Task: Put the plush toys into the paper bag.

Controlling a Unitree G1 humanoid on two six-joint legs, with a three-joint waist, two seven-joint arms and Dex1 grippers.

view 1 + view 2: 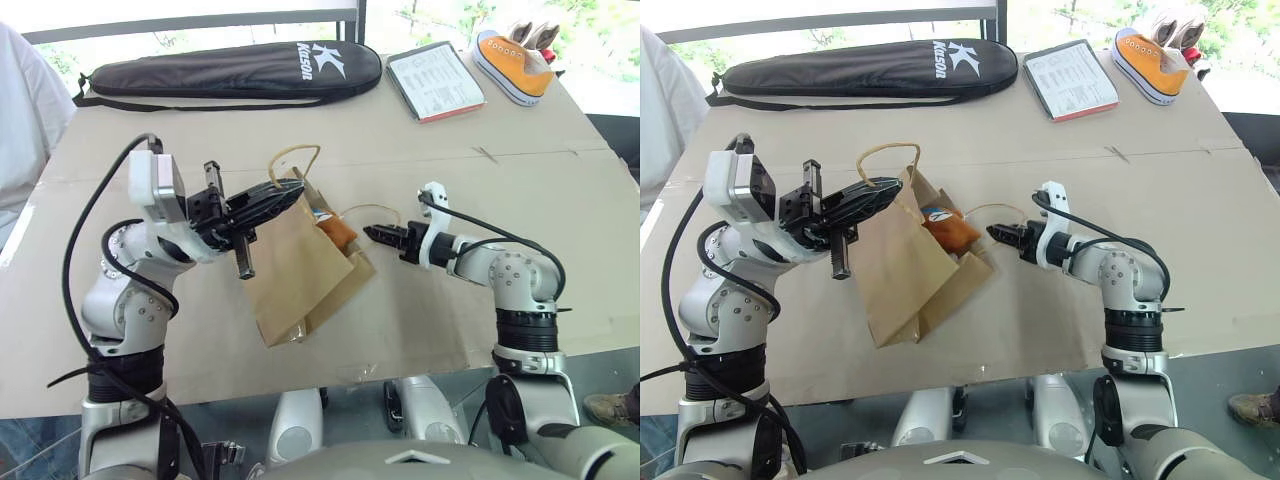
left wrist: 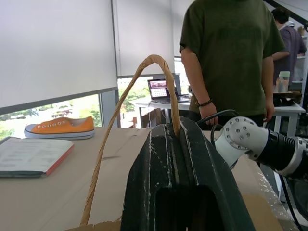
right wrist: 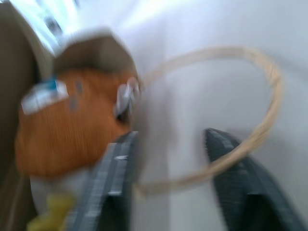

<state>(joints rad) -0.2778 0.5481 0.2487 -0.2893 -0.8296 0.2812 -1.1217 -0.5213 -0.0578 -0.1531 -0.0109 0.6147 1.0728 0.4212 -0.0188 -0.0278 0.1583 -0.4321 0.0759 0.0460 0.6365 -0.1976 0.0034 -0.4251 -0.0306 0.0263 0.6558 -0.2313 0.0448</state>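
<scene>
Nearest the robot, the paper bag is lying tilted on the cardboard-covered bench, its mouth raised toward twelve o'clock. The left tool is clamping together on one cord handle at the bag's rim, holding the mouth up. At about three o'clock of the bag, the right tool is hovering just beside the opening with its fingers apart, gripping nothing, the second handle looping in front of it.

The brown plush toy is sitting in the bag's mouth, and something white and yellow is peeking beneath it in the right wrist view, probably the chicken, though too blurred to be sure.

The toys are looking soft and light, so they should squash under a pinch across the body and drop easily. The bag is thin, creasing paper, likely to sag or fold shut if released; the twisted cord handles or the stiffer rim seem the best hold.

How deep the toys are sitting is hidden by the bag's wall.

Farther off, at twelve o'clock, a black racket case, a booklet and an orange sneaker are lying along the far edge, with a person standing beyond.
</scene>
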